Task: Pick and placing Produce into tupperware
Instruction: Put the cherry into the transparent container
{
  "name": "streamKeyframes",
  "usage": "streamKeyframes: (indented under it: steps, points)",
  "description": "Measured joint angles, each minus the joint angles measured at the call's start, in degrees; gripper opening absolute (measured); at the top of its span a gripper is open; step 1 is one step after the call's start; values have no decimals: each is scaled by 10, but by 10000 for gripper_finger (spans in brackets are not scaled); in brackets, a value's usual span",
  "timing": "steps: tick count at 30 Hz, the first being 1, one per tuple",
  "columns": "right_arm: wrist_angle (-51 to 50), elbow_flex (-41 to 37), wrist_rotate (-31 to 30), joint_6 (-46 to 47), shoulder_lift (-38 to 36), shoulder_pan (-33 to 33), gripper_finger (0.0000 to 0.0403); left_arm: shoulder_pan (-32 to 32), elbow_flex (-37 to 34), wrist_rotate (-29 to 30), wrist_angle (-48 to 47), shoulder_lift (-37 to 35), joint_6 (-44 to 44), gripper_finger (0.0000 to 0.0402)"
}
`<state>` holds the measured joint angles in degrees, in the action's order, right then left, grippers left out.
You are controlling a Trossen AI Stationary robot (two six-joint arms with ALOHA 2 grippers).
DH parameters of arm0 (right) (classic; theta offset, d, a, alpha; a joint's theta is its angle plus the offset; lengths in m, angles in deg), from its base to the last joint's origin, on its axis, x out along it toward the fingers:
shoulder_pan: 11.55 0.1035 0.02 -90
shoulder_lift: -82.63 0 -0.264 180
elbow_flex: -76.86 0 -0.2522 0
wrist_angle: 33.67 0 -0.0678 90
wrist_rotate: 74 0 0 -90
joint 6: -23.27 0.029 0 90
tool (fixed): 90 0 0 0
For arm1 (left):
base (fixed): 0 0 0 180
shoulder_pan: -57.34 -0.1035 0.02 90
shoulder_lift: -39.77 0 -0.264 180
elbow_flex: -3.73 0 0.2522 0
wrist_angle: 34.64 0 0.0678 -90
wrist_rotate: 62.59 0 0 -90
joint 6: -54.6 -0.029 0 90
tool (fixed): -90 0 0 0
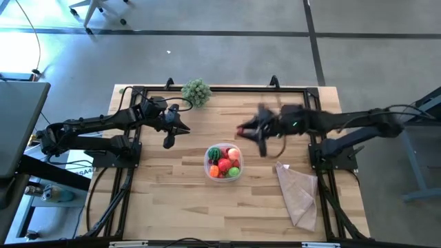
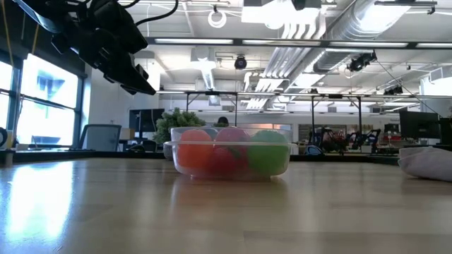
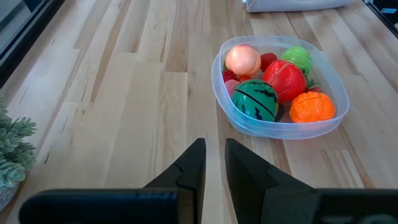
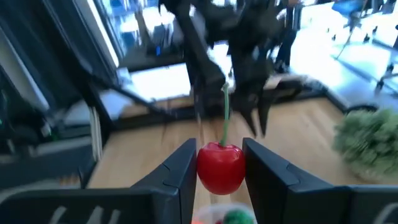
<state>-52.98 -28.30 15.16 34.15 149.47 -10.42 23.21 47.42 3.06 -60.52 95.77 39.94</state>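
though blurred overhead, r wrist shows gripper (image 4: 219, 163) pinching cherry (image 4: 220, 167).

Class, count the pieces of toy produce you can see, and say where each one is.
7 at least: a cherry in the right gripper; six in the tupperware: peach, watermelon, tomato, orange, green ball, strawberry. More may hide underneath.

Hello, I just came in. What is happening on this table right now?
The robot is putting toy produce into a clear tupperware on the wooden table. The right gripper holds a red cherry by its sides, above the table just beyond the container. Inside lie a watermelon ball, a tomato, an orange piece and others. The left gripper is shut and empty, waiting nearby.
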Motion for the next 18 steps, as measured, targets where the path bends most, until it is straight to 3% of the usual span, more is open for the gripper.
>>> streamKeyframes:
  steps: [8, 18]
  points:
    - [10, 0, -66, -8, 140, 70, 101, 0, 0, 0, 0, 0, 0, 51]
    - [11, -1, -100, 42, 288, 80, 101, 0, 0, 0, 0, 0, 0, 51]
